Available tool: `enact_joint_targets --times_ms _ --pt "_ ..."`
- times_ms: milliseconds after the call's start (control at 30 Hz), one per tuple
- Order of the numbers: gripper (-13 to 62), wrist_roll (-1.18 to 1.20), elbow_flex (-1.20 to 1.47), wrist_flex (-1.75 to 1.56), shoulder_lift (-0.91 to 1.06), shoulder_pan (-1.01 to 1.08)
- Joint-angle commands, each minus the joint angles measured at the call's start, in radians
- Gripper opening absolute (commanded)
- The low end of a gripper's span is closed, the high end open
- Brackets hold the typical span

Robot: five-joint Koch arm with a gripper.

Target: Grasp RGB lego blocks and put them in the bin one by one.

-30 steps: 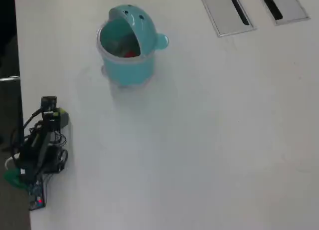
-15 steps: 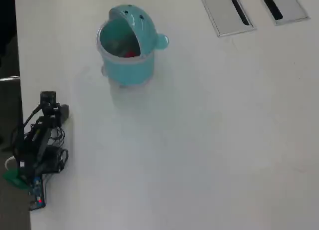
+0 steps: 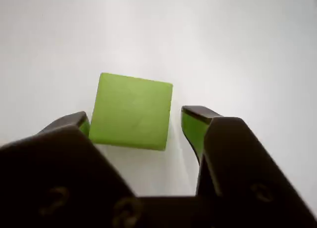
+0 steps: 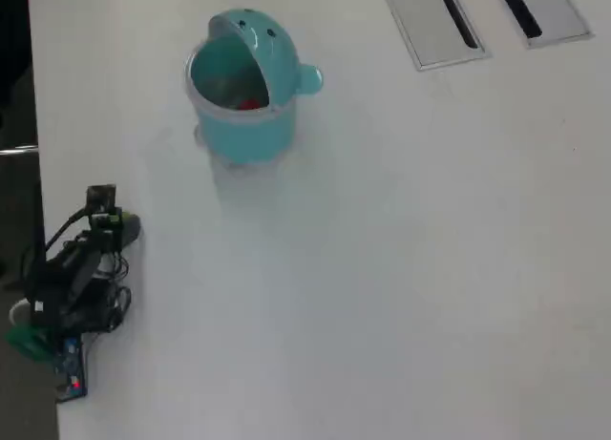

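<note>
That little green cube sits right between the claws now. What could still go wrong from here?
The gripper is open around the green block, which sits nearer the left jaw in the wrist view, with a gap on the right; closing might push or twist it rather than pinch it squarely. The bin stands well away across the table, so a weak hold could drop the block on the way.
</note>
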Motion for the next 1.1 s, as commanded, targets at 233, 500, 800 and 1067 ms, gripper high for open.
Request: enact_joint_targets --times_ms 233,500,800,1067 --pt "28.7 0.015 -0.021 -0.041 0.005 0.006" --pt "19.5 0.041 -0.043 -0.041 0.026 0.023" --pt "15.0 0.094 -0.160 0.021 0.160 0.064" --pt "15.0 0.232 -0.476 0.066 0.186 0.146"
